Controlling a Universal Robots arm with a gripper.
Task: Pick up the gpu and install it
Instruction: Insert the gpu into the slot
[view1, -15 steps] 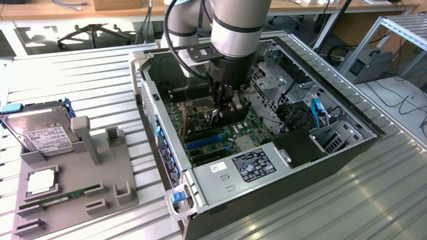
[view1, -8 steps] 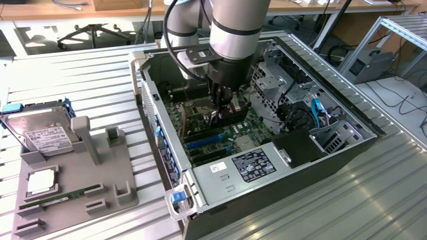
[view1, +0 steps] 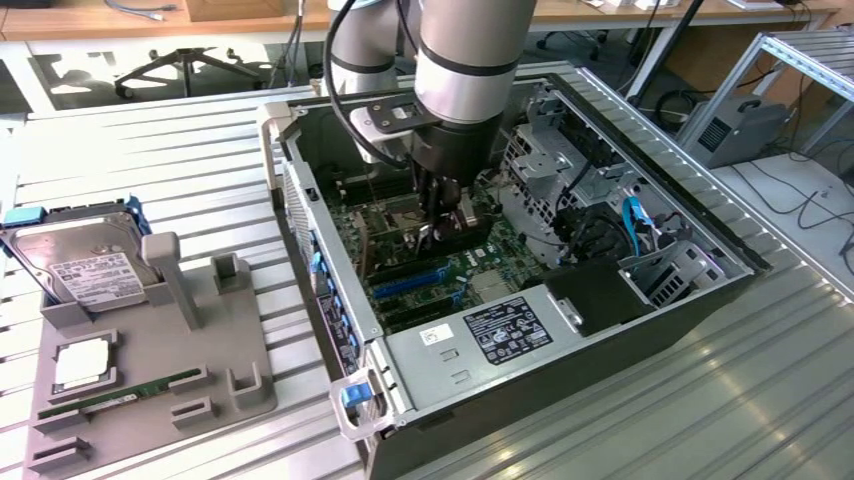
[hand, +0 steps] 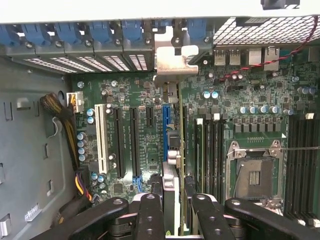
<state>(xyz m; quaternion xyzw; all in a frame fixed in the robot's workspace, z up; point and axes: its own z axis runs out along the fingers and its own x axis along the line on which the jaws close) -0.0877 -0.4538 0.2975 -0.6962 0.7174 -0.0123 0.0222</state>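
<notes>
The gpu (hand: 172, 150) is being held on its edge by the gripper (hand: 175, 210), jaws closed on it, down inside the computer case (view1: 694, 230) over the motherboard (hand: 145, 150). Its silver bracket (hand: 172, 60) is being kept up at the case's back wall, beside the blue clips (hand: 100, 32). To do this well, the card is being kept straight and lined up with the blue slot (hand: 165, 130), and pushed down gently, not tilted
</notes>
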